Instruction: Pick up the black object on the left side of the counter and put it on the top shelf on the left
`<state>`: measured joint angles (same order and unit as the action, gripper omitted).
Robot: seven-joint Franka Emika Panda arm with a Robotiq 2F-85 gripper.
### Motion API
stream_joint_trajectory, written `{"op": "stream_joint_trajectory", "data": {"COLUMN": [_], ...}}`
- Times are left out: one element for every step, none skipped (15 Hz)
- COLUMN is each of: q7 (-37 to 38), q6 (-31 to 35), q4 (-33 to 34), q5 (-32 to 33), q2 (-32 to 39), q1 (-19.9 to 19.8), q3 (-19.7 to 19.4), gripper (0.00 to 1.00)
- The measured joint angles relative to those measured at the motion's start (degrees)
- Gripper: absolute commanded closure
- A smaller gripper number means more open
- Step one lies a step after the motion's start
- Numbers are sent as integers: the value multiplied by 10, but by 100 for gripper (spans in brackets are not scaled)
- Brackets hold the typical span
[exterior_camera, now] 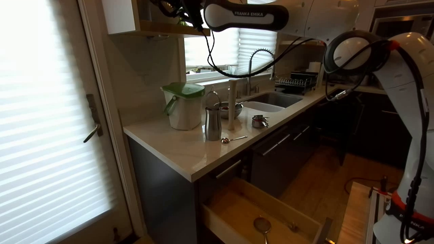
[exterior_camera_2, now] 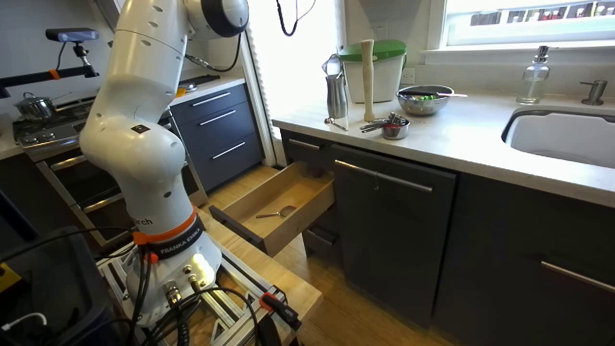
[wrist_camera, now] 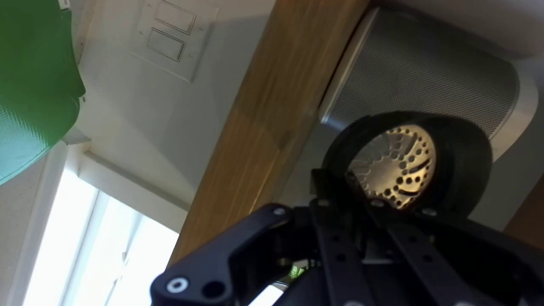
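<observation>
One round black object [wrist_camera: 450, 159], its rim between the fingers [wrist_camera: 334, 240].

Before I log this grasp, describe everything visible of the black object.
The black object is round and hollow, with a metallic-looking disc inside, pierced by round holes and slots. Its open side faces the wrist camera; the gripper pinches its edge. Contact with the gray box behind it or the wooden shelf beside it is unclear.
</observation>
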<state>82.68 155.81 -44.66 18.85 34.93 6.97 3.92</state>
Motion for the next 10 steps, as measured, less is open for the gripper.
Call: {"op": "stream_joint_trajectory", "data": {"q7": [-2, -5, -8, -9, -10, -11, -11, -12, -12, -13], "q6": [-1, -3, -6, -9, -11, -12, -13, -15, -18, -22], "q4": [10, 19, 28, 36, 43, 49, 55, 59, 63, 67], "q5": [-1, -1, -2, -2, -2, -2, -2, -2, -2, -2], "q2": [7, 13, 19, 24, 28, 31, 34, 37, 39, 42], "q1": [0, 0, 0, 0, 0, 0, 0, 0, 0, 0], "q3": [2, 4, 7, 10, 11, 12, 13, 14, 15, 16], "gripper": [98, 85, 97, 94, 97, 100, 98, 98, 65, 65]}}
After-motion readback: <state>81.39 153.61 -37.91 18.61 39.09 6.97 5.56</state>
